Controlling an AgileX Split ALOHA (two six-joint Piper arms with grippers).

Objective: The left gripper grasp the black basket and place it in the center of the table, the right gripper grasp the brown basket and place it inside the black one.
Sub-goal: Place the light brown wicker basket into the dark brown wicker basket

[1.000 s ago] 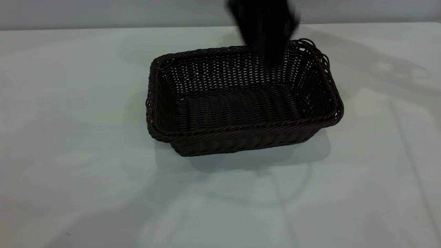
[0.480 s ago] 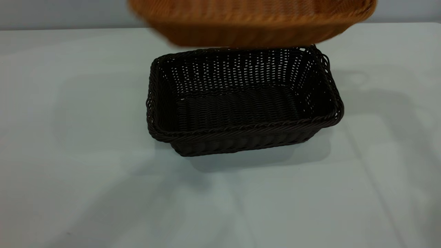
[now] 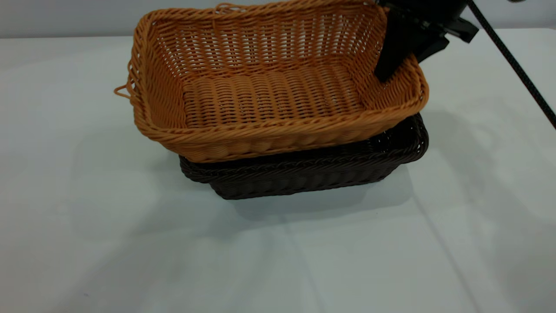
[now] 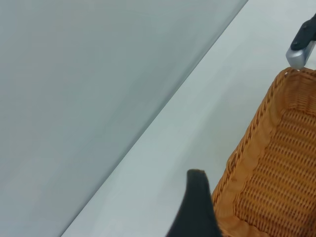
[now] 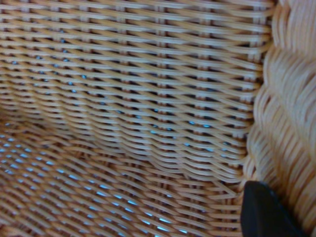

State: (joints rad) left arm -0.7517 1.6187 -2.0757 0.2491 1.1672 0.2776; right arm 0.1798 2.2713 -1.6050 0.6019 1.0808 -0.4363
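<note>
The black basket (image 3: 312,176) stands mid-table on the white table (image 3: 87,239). The brown basket (image 3: 269,95) is over it, its bottom down at the black rim, shifted a little left and slightly tilted. It covers most of the black basket. My right gripper (image 3: 402,61) is shut on the brown basket's right-end wall, one finger inside and one outside. The right wrist view shows the weave (image 5: 123,98) close up and one fingertip (image 5: 266,212). My left gripper (image 4: 196,207) is out of the exterior view. In its wrist view it is just outside the brown basket's rim (image 4: 247,163).
A braided black cable (image 3: 512,61) runs down from the right wrist across the table's right side. A grey-tipped black part (image 4: 301,47) shows past the brown basket's far rim in the left wrist view. The table's back edge meets a pale wall (image 3: 65,17).
The brown basket has come down from the top of the view onto the black basket. The right gripper holding it has come into view at the upper right.
</note>
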